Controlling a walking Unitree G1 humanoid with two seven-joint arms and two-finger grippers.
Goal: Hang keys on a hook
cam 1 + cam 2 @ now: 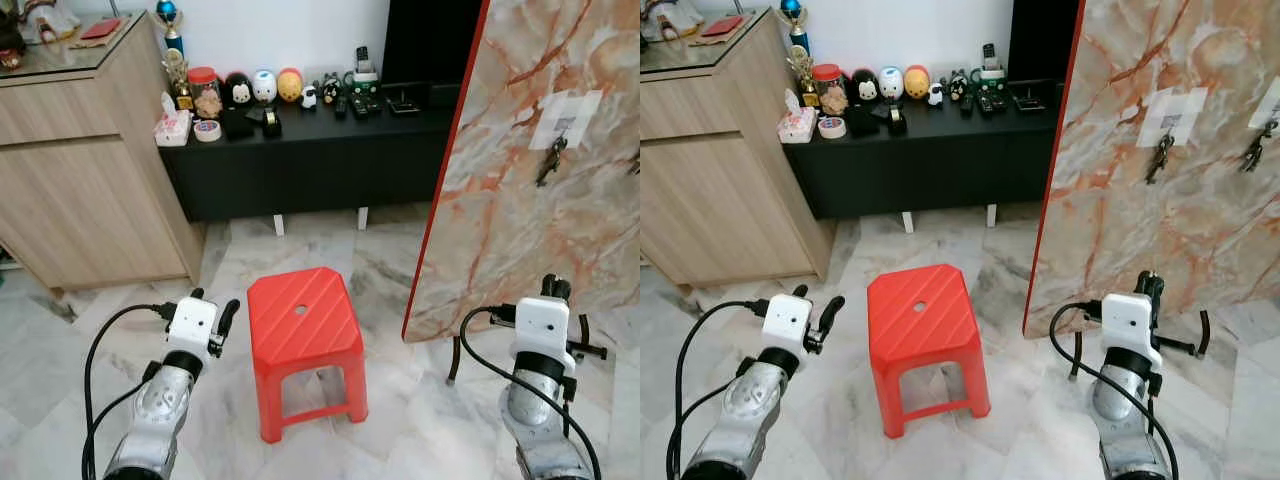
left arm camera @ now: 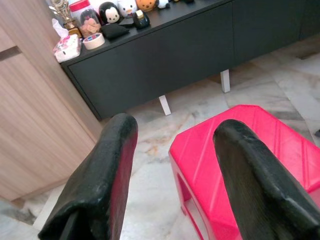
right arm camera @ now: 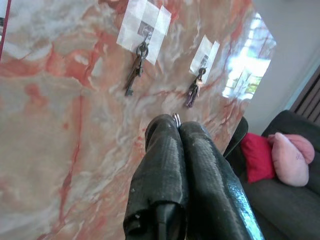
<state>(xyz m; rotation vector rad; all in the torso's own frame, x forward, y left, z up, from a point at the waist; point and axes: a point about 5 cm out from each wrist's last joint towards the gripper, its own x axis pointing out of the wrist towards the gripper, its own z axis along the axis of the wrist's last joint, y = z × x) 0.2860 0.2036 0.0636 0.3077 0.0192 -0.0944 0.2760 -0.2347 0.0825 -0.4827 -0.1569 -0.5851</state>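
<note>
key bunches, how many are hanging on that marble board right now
2, each on a hook with a white patch on the marble board: the left bunch nearer the board's red edge, the right bunch further along. A small metal ring peeks from the shut right tool, maybe another key.

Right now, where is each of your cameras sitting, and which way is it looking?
Left eye: on my head, looking down at the red stool; both silver arms show.
Right eye: beside it, same scene, plus two key bunches on the marble board.
Left wrist: behind the left tool, open, facing the stool and black cabinet.
Right wrist: behind the right tool, shut, with a bit of metal ring at its tip, facing the board's keys.
Shared: both eyes and the left wrist see the stool.
</note>
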